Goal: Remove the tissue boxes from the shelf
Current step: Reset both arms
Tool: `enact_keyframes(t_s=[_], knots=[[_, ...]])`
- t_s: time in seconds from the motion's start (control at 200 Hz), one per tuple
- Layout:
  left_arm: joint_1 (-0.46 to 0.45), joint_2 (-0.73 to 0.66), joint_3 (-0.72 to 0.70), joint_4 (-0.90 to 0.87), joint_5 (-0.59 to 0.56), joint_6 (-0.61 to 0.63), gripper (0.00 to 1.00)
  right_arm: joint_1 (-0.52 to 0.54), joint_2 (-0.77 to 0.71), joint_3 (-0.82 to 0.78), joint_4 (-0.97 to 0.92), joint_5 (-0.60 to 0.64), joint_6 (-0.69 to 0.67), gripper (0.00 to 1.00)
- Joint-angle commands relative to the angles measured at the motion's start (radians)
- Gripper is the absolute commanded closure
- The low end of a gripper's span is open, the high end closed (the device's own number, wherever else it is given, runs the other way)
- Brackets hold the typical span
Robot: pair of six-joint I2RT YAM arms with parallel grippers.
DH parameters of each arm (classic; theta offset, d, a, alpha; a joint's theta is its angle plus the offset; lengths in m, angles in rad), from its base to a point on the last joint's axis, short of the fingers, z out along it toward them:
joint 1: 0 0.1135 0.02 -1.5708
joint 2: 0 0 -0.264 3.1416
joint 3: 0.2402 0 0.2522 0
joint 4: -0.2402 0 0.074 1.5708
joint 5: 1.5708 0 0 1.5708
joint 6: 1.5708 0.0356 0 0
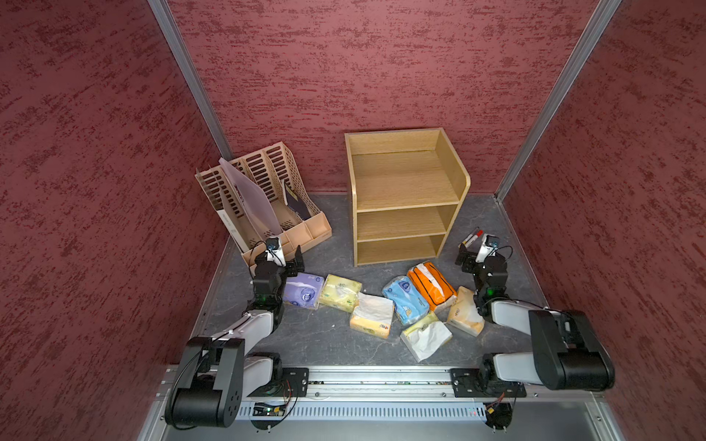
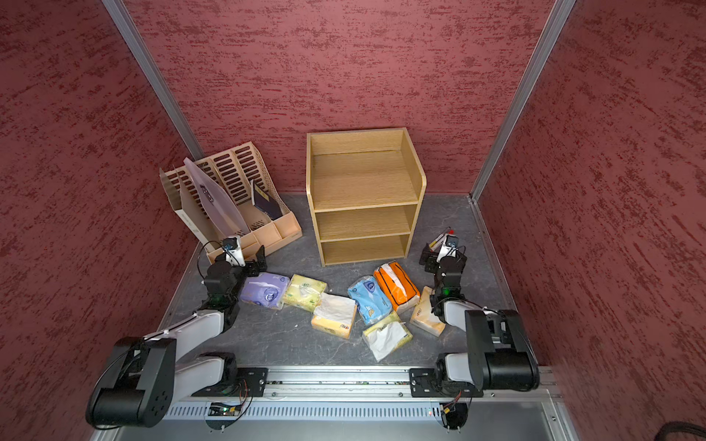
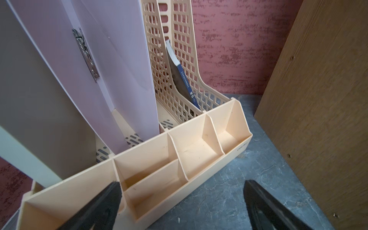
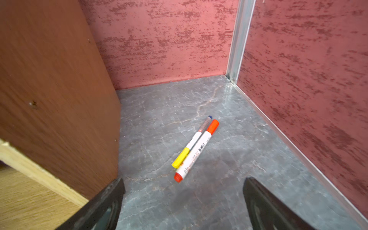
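In both top views, seven tissue packs (image 1: 405,301) lie on the table (image 1: 324,336) in front of the shelf (image 1: 405,179). Left wrist view: the left gripper (image 3: 182,182) is spread wide, holding nothing; the file organizer (image 3: 199,179) holds a pink folder (image 3: 119,69) and a blue book (image 3: 183,79). Right wrist view: the right gripper (image 4: 184,179) is spread wide, holding nothing.

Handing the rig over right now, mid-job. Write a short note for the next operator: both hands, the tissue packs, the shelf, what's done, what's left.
The left hand is open and empty, facing the file organizer.
The right hand is open and empty, beside the shelf, with two markers on the table ahead of it.
All three shelf tiers are bare in both top views.
All seven tissue packs lie on the table in front of the shelf.
Done: shelf cleared. Left: nothing visible to remove.
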Motion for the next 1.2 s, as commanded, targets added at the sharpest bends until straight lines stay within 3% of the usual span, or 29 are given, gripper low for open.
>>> enact_keyframes(t_s=[0.0, 0.215, 0.271, 0.401, 0.571, 0.761, 0.927, 1.192], knots=[[0.005, -0.016, -0.005, -0.031, 0.011, 0.021, 0.00, -0.005, 0.043, -0.044, 0.187, -0.042, 0.003, 0.02], [0.008, -0.043, 0.015, -0.126, 0.037, 0.049, 0.00, -0.005, 0.107, -0.048, 0.235, -0.054, 0.002, 0.02], [0.008, -0.050, -0.004, -0.090, 0.036, 0.055, 0.00, -0.005, 0.156, -0.062, 0.315, -0.062, -0.004, 0.02], [0.026, -0.008, -0.026, 0.036, 0.025, 0.038, 0.00, -0.004, 0.145, -0.058, 0.290, -0.057, -0.001, 0.02], [0.038, 0.151, -0.009, 0.245, 0.076, -0.026, 0.00, -0.005, 0.140, -0.056, 0.279, -0.078, -0.007, 0.02], [0.029, 0.378, -0.010, 0.476, 0.084, 0.006, 0.00, -0.004, 0.141, -0.043, 0.256, -0.086, -0.011, 0.02], [0.041, 0.346, 0.080, 0.248, 0.174, 0.019, 0.00, -0.005, 0.140, -0.040, 0.248, -0.087, -0.013, 0.02], [0.053, 0.355, 0.103, 0.219, 0.144, -0.007, 0.00, -0.004, 0.139, 0.015, 0.157, -0.146, -0.033, 0.01]])
